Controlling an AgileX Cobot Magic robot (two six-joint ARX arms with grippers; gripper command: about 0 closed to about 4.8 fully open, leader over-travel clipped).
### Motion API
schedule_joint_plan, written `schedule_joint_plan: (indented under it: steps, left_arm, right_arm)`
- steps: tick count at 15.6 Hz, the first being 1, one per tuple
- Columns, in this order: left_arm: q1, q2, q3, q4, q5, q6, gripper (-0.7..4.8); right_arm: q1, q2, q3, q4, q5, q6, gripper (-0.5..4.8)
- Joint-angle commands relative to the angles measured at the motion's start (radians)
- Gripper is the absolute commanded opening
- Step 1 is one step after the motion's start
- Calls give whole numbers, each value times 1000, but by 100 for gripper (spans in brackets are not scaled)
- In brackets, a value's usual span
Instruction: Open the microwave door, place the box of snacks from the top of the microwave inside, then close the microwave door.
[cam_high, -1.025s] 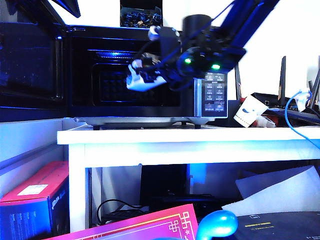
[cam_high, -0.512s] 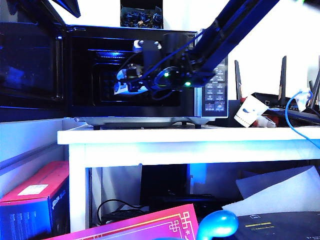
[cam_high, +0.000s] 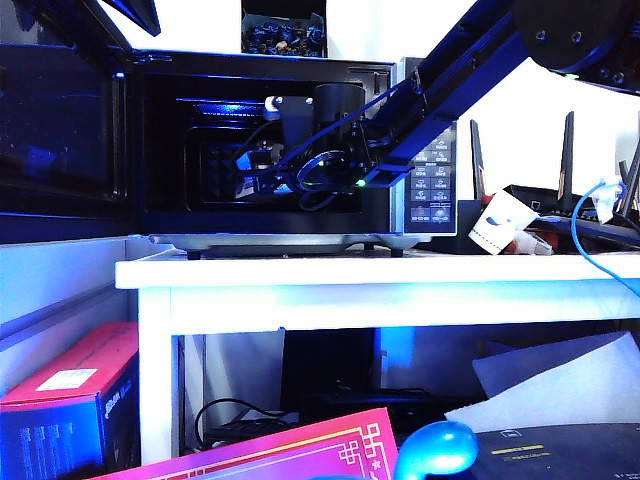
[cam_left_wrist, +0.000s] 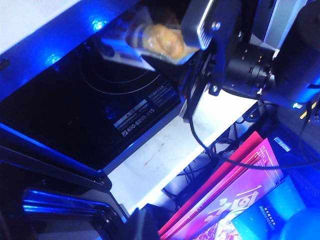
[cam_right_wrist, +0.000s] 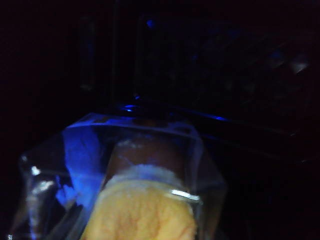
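Observation:
The black microwave (cam_high: 430, 170) stands on the white table with its door (cam_high: 60, 130) swung wide open to the left. My right gripper (cam_high: 262, 162) reaches from the upper right deep into the dark cavity and is shut on the box of snacks (cam_right_wrist: 145, 210), a clear tub with yellow contents. In the left wrist view the box of snacks (cam_left_wrist: 157, 40) hangs above the dark oven floor (cam_left_wrist: 90, 110), beside a silver finger (cam_left_wrist: 202, 25). My left gripper (cam_left_wrist: 145, 227) shows only as a dark tip near the door; its jaws are hidden.
A dark box of blue-wrapped items (cam_high: 282, 35) sits on top of the microwave. A white paper cup (cam_high: 497, 225) and router antennas (cam_high: 565, 150) stand right of it on the table (cam_high: 380, 275). Below lie a red box (cam_high: 70, 390) and a pink card (cam_high: 300, 450).
My right arm has pushed left and deeper into the microwave cavity, carrying the box of snacks with it. The door and the left arm have stayed still.

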Motion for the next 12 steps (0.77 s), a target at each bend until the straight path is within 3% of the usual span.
schedule_joint_plan:
  steps: [1,3,4,5,8,12]
  left_arm:
    - [0,-5,5,-10,5,0,-6]
    - [0,-5,5,-13,5,0,-6]
    - [0,-5,5,-13,5,0,-6]
    - [0,-5,5,-13,5,0,-6]
    - [0,-5,5,-13,5,0,-6]
    - [0,-5,4,-16,5,0,-6]
  right_arm:
    - [4,-6,8,76,0,-14,315]
    - [3,-2,8,70,8,-14,325]
    - [3,0,8,68,16,-21,457]
    - [3,0,8,67,14,-24,479]
    - [5,-10,8,43,11,-25,479]
    - [18,-111,8,-202,26,-73,479]
